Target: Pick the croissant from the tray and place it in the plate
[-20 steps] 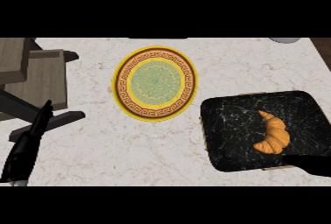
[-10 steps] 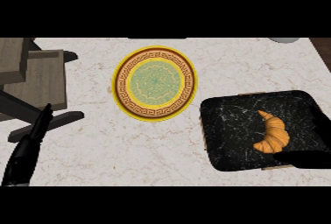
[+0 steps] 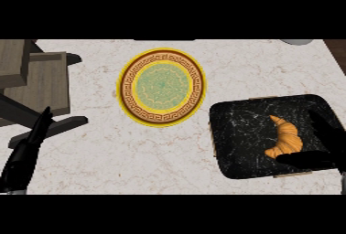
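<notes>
A golden croissant lies in the right half of a black marbled tray at the counter's right. A round plate with a yellow rim and a green centre sits to the tray's upper left, with nothing on it. My right hand comes in from the right edge over the tray, open. Its thumb lies just below the croissant and its fingers stretch along the croissant's right side. My left hand rests at the lower left with straight fingers, far from both.
A wooden block-like fixture stands at the upper left, with black legs beneath it. A pale object peeks in at the top right. Bare marble counter lies between the plate, the tray and my left hand.
My right hand has come further in from the right edge, its thumb and fingers now flanking the croissant. Left hand, croissant, tray and plate have not moved.
</notes>
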### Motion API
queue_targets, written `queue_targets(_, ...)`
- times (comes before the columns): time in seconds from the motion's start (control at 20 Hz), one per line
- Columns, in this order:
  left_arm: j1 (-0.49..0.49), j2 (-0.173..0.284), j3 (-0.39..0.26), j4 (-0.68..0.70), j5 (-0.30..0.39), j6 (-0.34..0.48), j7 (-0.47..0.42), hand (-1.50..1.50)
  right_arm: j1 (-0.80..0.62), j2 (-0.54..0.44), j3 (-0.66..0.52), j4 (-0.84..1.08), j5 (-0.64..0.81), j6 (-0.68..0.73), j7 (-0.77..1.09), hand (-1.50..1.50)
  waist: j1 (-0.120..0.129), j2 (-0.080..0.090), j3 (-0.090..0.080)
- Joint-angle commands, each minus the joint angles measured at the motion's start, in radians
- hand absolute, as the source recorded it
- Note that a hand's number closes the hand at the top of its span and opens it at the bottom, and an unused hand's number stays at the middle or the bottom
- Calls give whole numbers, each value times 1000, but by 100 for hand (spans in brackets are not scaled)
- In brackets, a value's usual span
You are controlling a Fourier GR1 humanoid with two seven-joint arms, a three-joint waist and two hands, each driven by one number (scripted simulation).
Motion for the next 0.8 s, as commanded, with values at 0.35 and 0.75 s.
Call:
queue_targets(0.35, 32, -75, 44, -62, -76, -44, 23, 0, -19, 91, -28, 159, 95, 36, -155, -150, -1, 0, 0)
queue_targets(0.75, 1, -75, 97, -53, -91, -79, 35, 0, 7, 138, -50, 95, 127, -5, -206, 150, -3, 0, -1)
